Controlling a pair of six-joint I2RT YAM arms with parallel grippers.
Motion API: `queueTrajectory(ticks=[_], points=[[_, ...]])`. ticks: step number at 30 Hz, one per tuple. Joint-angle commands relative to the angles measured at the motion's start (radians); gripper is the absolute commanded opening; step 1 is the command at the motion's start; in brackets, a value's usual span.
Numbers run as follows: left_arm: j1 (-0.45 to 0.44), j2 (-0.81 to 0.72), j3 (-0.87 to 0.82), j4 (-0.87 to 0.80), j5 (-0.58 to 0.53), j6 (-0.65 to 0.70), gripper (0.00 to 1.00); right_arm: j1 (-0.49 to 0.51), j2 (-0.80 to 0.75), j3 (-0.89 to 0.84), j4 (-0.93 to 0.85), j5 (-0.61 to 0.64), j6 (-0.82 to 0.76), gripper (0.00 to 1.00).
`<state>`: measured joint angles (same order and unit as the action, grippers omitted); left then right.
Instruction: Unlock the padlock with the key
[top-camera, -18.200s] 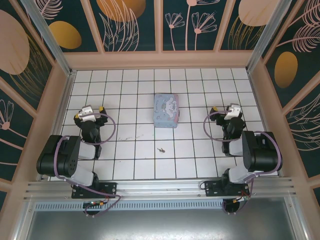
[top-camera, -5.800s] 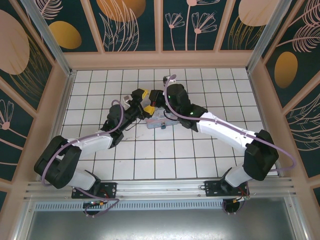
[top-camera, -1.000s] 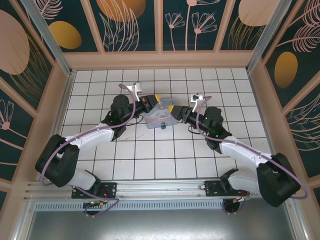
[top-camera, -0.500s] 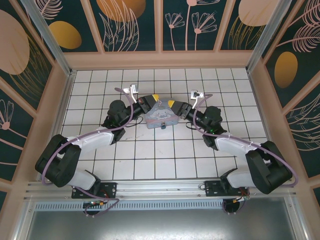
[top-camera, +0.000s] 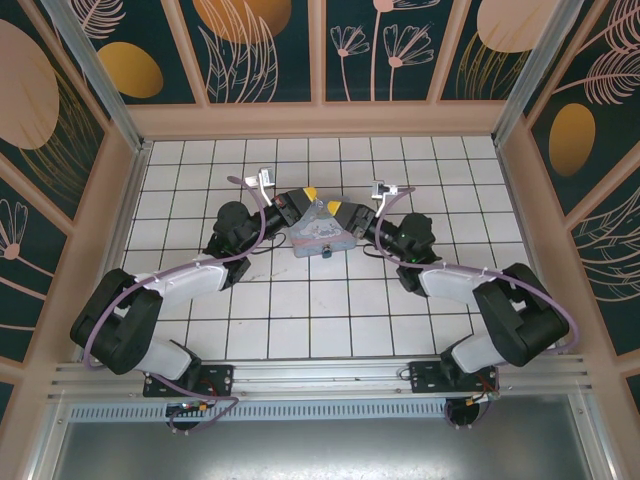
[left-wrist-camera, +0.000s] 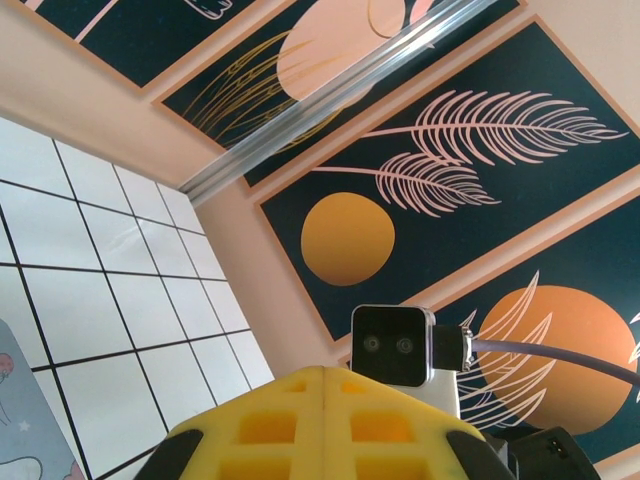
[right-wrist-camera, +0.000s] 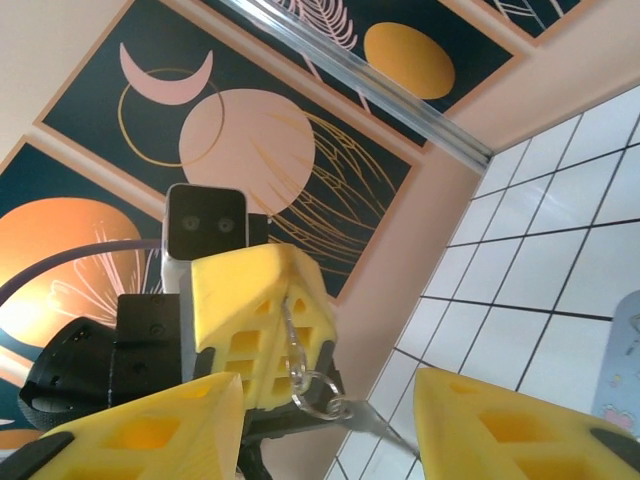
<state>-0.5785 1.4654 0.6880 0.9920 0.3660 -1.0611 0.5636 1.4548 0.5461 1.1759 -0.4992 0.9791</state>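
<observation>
Sits roughly midway, judging by the layout: key in hand, lock not yet opened. Centres on the pastel cartoon-printed box near the middle of the floor, with the left gripper at the box's 11 o'clock corner and the right gripper at its 2 o'clock corner. Has the left fingers pressed together on the key, as seen from the right wrist: thin ring pinched at the yellow tips, metal blade jutting toward 4 o'clock. Has the right fingers apart, one on either side of that key, gripping nothing. Puts the padlock, probably, at the small dark speck on the box's 6 o'clock edge; too small to make out shackle or keyhole. Leaves bringing the blade to the keyhole, pushing it in and turning. Looks like a handover or regrip in progress, though cannot tell which. Rests on a white tiled floor with dark grout lines, walled at 9, 12 and 3 o'clock by peach-framed wall panels of dark teal with orange discs and pale leaves, and edged at 6 o'clock by an aluminium rail.
</observation>
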Motion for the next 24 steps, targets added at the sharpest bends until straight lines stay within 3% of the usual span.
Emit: queueTrajectory(ticks=[1,24], points=[[-0.005,0.007,-0.010,0.048,-0.001,-0.010,0.00,0.011,0.013,0.040,0.082,-0.009,0.011,0.48],[-0.006,0.010,-0.013,0.054,-0.013,-0.018,0.00,0.048,0.088,0.097,0.076,-0.011,0.017,0.39]])
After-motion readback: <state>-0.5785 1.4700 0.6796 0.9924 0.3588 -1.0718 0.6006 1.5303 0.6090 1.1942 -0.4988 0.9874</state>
